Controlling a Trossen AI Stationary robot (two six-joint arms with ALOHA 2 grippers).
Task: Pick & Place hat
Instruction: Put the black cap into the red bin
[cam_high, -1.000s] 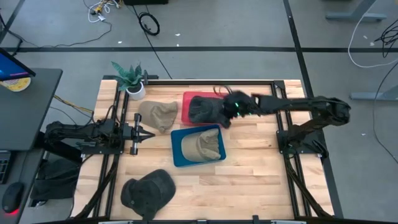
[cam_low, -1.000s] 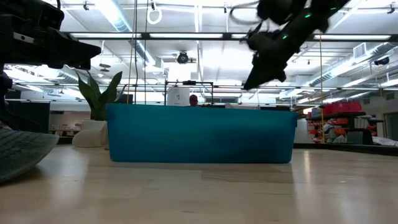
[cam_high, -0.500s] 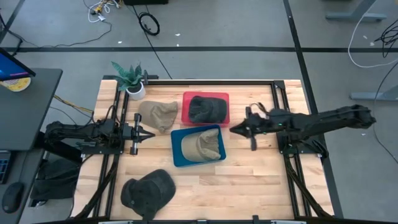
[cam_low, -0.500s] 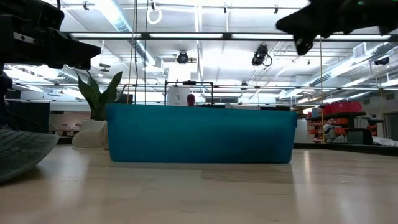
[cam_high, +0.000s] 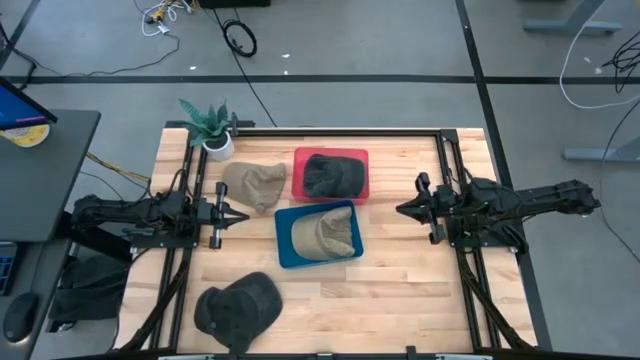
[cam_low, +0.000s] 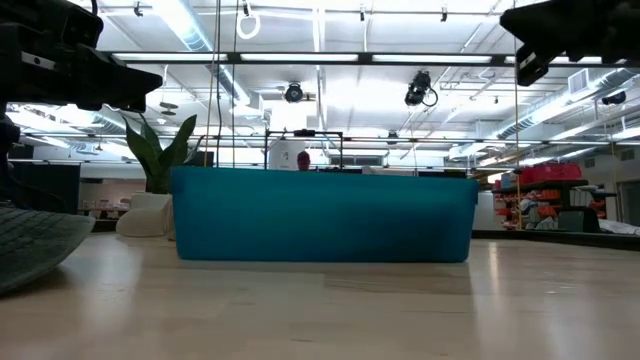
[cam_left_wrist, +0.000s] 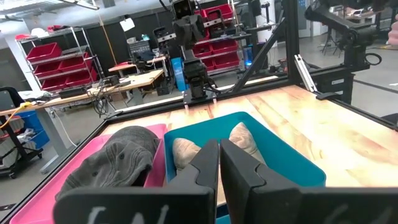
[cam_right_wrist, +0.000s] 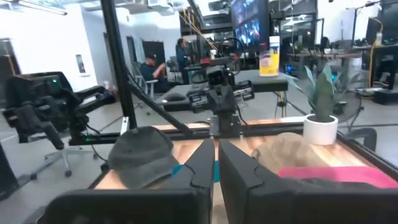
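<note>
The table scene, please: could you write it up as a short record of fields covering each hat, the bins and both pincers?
red bin: holds a dark grey hat
blue bin: holds a tan hat
loose tan hat: on the table, left of the red bin
loose dark cap: near the table's front edge
plant: back left corner, in a white pot
left pincer: shut, empty, beside the loose tan hat
right pincer: shut, empty, right of both bins

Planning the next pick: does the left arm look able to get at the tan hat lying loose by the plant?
Probably yes: the tan hat lies uncovered on the table just ahead of the left claw, with nothing between them.
</note>
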